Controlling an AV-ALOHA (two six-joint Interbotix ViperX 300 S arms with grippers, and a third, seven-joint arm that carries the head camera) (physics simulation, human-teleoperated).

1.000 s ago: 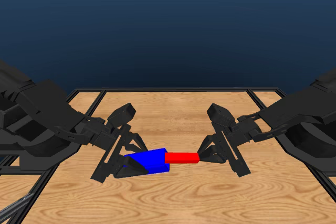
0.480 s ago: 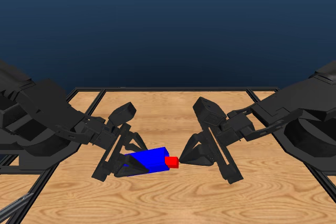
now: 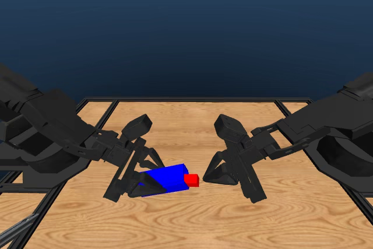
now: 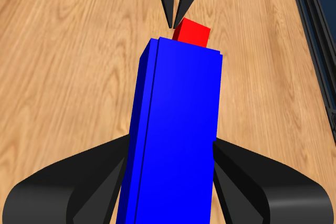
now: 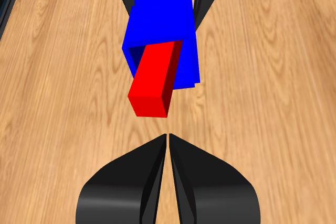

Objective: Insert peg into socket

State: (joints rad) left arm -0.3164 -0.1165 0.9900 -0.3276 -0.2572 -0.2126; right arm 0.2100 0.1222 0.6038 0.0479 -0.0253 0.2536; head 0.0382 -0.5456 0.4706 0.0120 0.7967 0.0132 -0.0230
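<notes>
A wooden table (image 3: pixel 192 115) with a dark frame (image 3: pixel 192 100) stands before a plain deep-blue backdrop (image 3: pixel 186 27).

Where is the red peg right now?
In the head view the peg sits mid-table, mostly inside the blue socket held by the left gripper; the shut right gripper is just clear.

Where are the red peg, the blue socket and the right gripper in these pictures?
red peg (image 5: pixel 152 80), right wrist view, on its top face.
blue socket (image 4: pixel 176 135), left wrist view, on its broad upper face.
right gripper (image 5: pixel 167 139), right wrist view, between its jaw tips.
</notes>
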